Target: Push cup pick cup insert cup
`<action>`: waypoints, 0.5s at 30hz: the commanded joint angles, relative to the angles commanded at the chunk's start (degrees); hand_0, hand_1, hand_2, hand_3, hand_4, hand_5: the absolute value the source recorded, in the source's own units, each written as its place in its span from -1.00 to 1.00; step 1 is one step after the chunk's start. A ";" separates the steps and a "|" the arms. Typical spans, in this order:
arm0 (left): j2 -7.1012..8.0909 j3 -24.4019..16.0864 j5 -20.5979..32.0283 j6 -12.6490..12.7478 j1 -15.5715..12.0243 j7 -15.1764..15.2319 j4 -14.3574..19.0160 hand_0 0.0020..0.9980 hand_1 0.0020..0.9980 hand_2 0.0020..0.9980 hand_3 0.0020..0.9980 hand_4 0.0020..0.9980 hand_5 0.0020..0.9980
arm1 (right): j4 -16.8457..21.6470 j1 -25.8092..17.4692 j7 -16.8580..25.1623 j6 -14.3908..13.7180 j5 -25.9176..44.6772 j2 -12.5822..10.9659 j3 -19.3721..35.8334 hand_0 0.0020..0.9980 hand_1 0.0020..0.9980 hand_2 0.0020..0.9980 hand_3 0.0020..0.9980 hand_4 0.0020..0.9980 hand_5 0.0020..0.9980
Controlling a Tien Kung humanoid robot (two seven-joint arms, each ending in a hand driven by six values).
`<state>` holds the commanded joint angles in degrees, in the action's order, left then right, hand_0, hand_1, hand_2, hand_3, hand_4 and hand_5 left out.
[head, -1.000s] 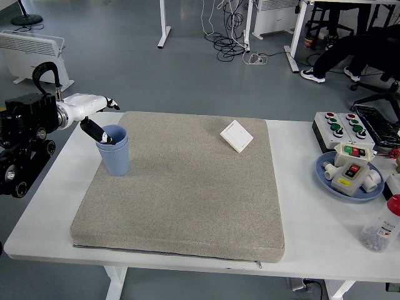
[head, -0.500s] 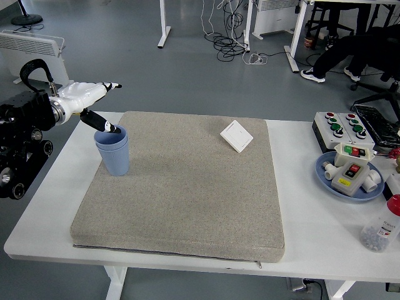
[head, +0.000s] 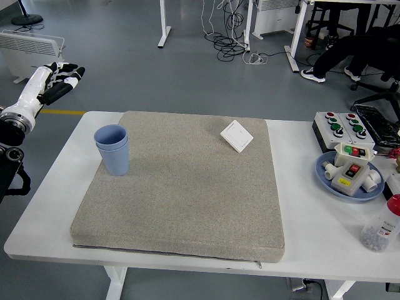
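**Two cups nested, left hand clear of table**

Two blue cups [head: 112, 150] seen as one stack: inner cup seated in outer, rims nearly level, upright near far-left corner of grey mat [head: 181, 187]. Insertion judged done from this nesting; nothing leaning, nothing spilled.

Left hand [head: 55, 81] raised beyond table's left edge, well apart from stack, over floor rather than over white table [head: 312, 225]. Fingers extended and loosely spread, holding nothing. Position reads as clear of the stack, so that rim cannot be caught or nudged.

Right hand absent from view.

Stack placed on mat, not on bare table: soft surface probably there to damp sliding during push step and to keep cups from skating. Stack close to mat's left edge, within easy reach of left arm.

Other items, untouched and well apart from cups:
- white switch plate [head: 237, 135] lying flat at mat's far side, right of centre
- button box [head: 340, 128] at far right of table
- blue plate [head: 326, 177] carrying more switch parts, just in front of box
- clear bottle [head: 381, 228] near right edge, upright

Seated person's legs at top right, away from table; no hands near work.
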<state>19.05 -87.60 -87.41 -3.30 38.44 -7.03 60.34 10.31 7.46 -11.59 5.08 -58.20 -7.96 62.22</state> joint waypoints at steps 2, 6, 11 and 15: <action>-0.65 -2.61 5.21 0.58 -3.37 -0.05 1.95 0.59 0.62 0.72 0.60 0.17 1.00 | 0.00 -0.13 0.00 0.00 -0.21 0.05 0.17 0.55 0.37 0.36 0.14 -0.74 -0.06; -2.08 -5.67 14.90 0.67 -9.06 0.70 3.97 0.60 0.63 0.72 0.61 0.17 1.00 | 0.00 -0.22 -0.01 -0.05 -0.60 0.19 0.51 0.55 0.37 0.36 0.14 -0.74 -0.06; -4.97 -8.52 26.81 -0.69 -14.66 1.19 5.07 0.60 0.63 0.72 0.61 0.17 1.00 | 0.00 -0.29 -0.06 -0.16 -1.41 0.41 1.02 0.55 0.37 0.36 0.14 -0.74 -0.06; -7.81 -10.40 36.87 -2.42 -18.40 1.64 6.38 0.64 0.66 0.74 0.63 0.18 1.00 | 0.00 -0.45 -0.07 -0.21 -1.86 0.57 1.30 0.55 0.37 0.36 0.14 -0.74 -0.06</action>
<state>11.25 -98.00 -50.54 -5.71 20.05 -5.39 66.73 10.31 7.00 -11.65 4.88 -60.06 -7.38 63.52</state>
